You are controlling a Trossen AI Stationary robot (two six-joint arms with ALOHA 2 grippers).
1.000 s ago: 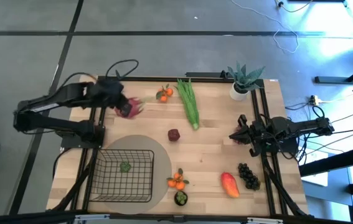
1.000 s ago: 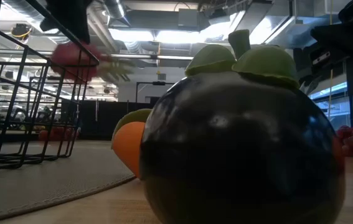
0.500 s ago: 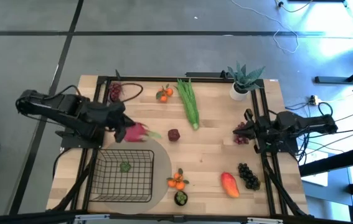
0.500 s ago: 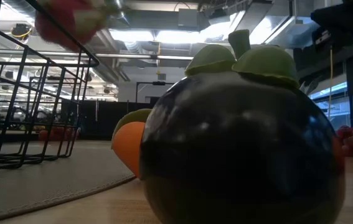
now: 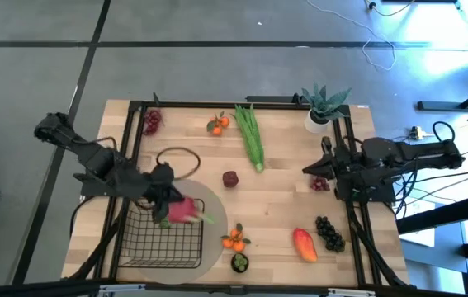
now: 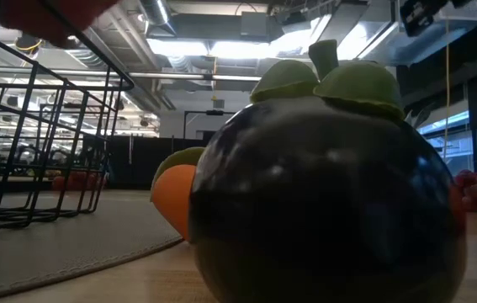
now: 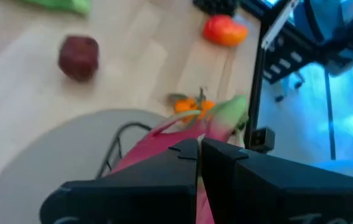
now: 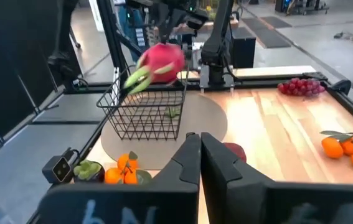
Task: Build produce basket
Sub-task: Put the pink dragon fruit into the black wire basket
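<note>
High view: on the pale wooden desk (image 5: 283,194), the left pincer (image 5: 167,208) grips one pink dragon fruit (image 5: 182,211) above the far right corner of the single black basket (image 5: 164,238). The right pincer (image 5: 316,171) hovers closed, empty, by red grapes.

Low view: a dark mangosteen (image 6: 322,189) fills the frame.

Wrist views: two tangerine clusters; no writing is legible.

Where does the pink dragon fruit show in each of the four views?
High view: dragon fruit over the basket's far right corner, held by the left gripper.
Low view: red blur at top left.
Left wrist view: behind the fingers.
Right wrist view: above the basket.
Shared landmark: the basket.
</note>
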